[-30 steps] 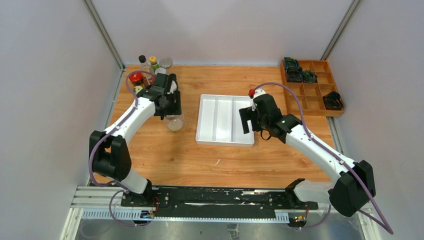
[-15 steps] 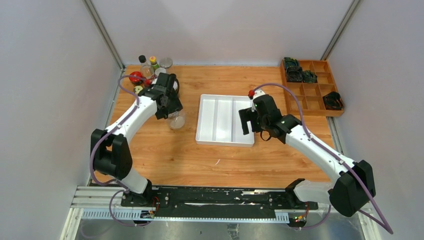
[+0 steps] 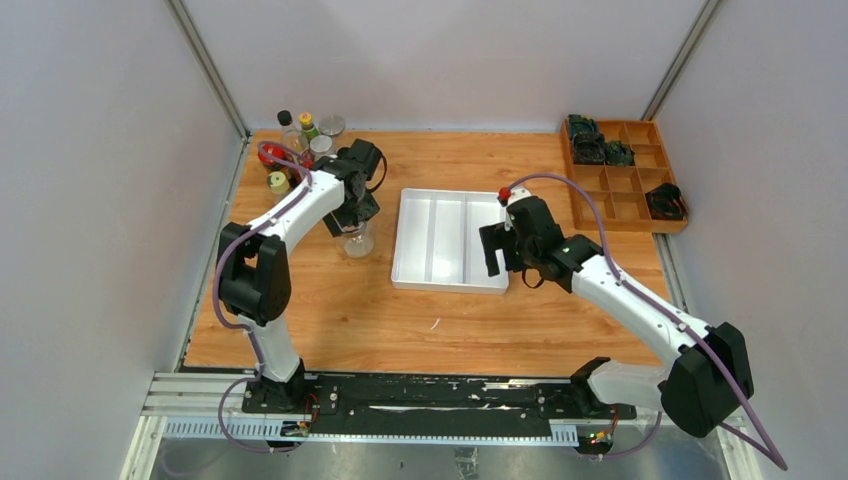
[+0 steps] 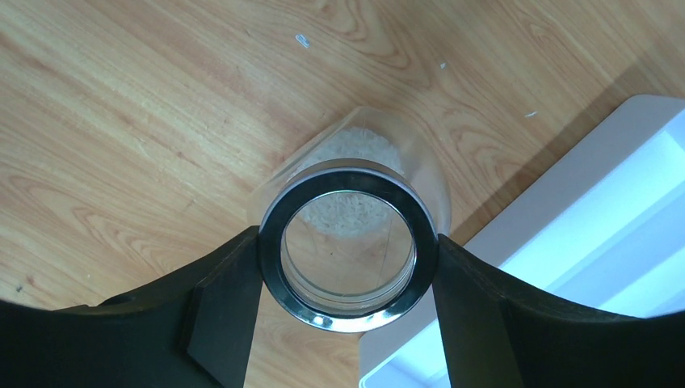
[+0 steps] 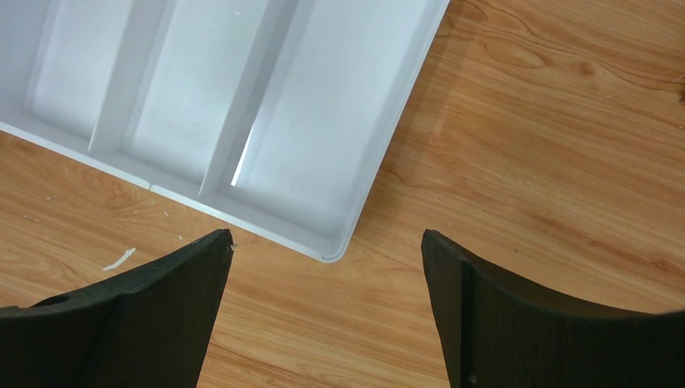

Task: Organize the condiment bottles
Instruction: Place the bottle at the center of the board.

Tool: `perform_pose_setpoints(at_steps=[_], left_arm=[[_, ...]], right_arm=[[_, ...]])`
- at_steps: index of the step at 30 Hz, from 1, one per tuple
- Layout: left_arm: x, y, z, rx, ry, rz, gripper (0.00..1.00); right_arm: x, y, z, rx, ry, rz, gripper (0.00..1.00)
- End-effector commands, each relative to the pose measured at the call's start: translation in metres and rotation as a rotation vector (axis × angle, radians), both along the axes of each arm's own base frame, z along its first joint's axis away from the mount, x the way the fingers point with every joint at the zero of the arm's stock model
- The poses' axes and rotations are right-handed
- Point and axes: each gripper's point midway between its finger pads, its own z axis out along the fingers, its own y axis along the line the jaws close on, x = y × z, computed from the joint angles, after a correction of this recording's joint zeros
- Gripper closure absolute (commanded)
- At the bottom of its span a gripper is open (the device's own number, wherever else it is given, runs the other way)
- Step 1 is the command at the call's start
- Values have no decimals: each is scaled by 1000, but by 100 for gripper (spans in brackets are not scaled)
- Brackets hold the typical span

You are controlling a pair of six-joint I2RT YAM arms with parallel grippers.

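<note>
The left hand (image 3: 352, 212) is closed on a clear jar (image 4: 359, 158), its fingers (image 4: 230, 299) pressed to either side of the silver rim. The grip therefore sits high, and the glass body with its white grains hangs below. The jar is just left of the white tray (image 3: 447, 286), close to its left wall. I cannot tell whether its base is off the desk (image 3: 330, 320).

I judge the jar is bound for the desk just left of the tray, whose long compartments show nothing yet. The tray wall stands close by: the base must stay clear of it, and a rim-only grip may let the jar swing.

The right hand (image 5: 325, 238) hangs wide open with nothing in it, over the tray's near right corner, perhaps ready to steady the tray. The other bottles (image 3: 290, 140) stand clustered well left of the tray and beyond it. A wooden box (image 3: 620, 205) lies to the tray's right.
</note>
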Motion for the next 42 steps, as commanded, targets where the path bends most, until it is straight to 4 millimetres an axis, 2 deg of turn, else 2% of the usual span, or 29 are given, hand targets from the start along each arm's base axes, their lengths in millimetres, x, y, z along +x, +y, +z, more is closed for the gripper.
perform_pose_setpoints(at_steps=[1,10,20,26,33,37,42], left_arm=[[-10,-1,-20,51,64,57,96],[-11,-27,-42,41,120,31,91],[-18,-43,-48,-22,135,71,86],[-19,-58,-40,-67,127,50,72],[-20,-63,-30,-99,115,35,61],[-21,-65,-28,-109,118,21,56],[-16,-74,-14,-147,102,-35,48]], right_arm=[[-7,0,-2,14,9,1,7],[-9,0,-6,15,19,4,7],[-12,-2,-10,14,21,5,7],[-13,0,-10,20,24,16,7],[-15,3,-12,29,34,28,6],[-15,7,-14,39,47,41,3],[-17,9,-18,39,63,57,0]])
